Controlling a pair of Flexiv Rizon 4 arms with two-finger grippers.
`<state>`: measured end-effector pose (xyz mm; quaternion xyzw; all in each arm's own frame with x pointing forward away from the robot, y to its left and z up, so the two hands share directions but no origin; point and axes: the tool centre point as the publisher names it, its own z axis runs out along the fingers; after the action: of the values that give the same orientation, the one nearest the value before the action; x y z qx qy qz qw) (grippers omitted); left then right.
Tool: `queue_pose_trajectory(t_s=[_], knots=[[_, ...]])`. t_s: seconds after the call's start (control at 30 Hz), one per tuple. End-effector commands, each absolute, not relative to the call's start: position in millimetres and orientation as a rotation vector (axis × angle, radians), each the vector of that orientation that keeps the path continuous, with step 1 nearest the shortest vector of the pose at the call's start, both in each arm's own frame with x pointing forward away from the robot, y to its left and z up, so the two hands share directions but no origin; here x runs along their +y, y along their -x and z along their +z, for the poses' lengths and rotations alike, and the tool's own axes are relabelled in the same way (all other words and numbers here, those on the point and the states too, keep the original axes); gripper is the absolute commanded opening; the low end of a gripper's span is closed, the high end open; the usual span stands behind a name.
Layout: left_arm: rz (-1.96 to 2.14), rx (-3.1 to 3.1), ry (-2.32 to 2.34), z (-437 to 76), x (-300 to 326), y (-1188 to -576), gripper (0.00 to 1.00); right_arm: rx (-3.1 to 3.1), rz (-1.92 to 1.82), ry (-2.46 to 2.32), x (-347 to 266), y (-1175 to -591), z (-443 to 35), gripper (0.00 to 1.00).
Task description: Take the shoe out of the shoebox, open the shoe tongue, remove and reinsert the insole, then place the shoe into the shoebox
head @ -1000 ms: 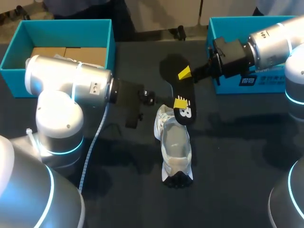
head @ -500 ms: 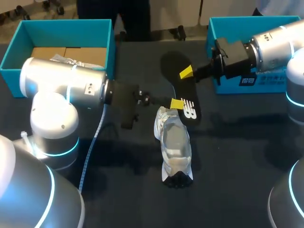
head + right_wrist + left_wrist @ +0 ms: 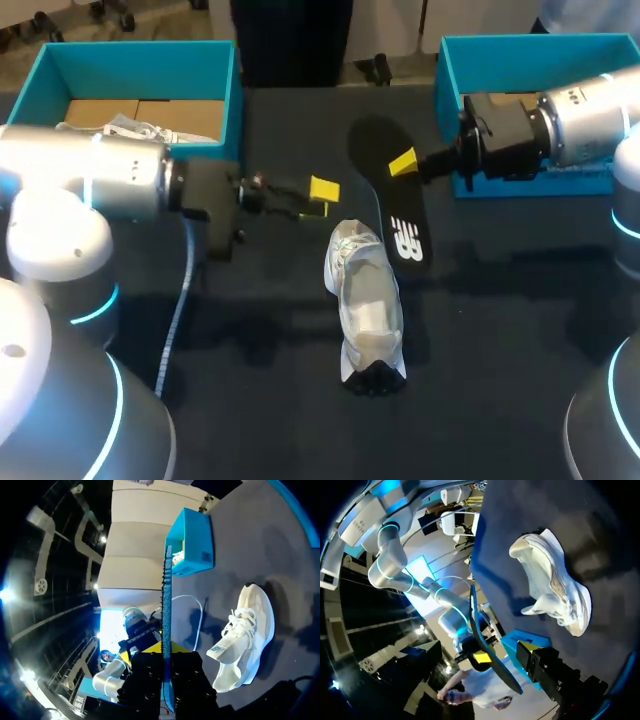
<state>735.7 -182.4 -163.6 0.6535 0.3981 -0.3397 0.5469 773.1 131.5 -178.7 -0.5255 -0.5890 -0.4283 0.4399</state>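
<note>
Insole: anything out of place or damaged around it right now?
Nothing damaged or spilled. The flat black insole is out of the white lace-up sneaker, gripped edge-on in the right claw just beside the sneaker, which sits on the dark table.

Dark flat table (image 3: 500, 350): white laced sneaker (image 3: 368, 310) lying at centre, toe toward the far edge. Black foam insole (image 3: 392, 205): just behind the sneaker and to its right, its far end clamped in the right gripper (image 3: 405, 163). Left gripper (image 3: 322, 190): left of the insole, behind the sneaker, apart from both. Teal cardboard shoebox (image 3: 130, 60): far-left corner, brown cardboard liner (image 3: 140, 112) inside. Second teal cardboard box (image 3: 520, 50): far-right corner, behind the right arm.
</note>
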Motion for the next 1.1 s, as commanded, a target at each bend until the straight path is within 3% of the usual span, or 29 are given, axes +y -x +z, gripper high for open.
queue_pose_trajectory(t_s=[0.03,1.1], knots=[[-0.815,1.016,-1.546,-151.9,-163.5,-736.0,1.00,-1.458,-1.076,1.301,132.3,-770.2,-183.3,0.00],[-0.693,1.470,-1.631,-114.1,-141.4,-795.0,1.00,-1.367,-1.122,1.295,130.3,-755.5,-213.6,0.00]])
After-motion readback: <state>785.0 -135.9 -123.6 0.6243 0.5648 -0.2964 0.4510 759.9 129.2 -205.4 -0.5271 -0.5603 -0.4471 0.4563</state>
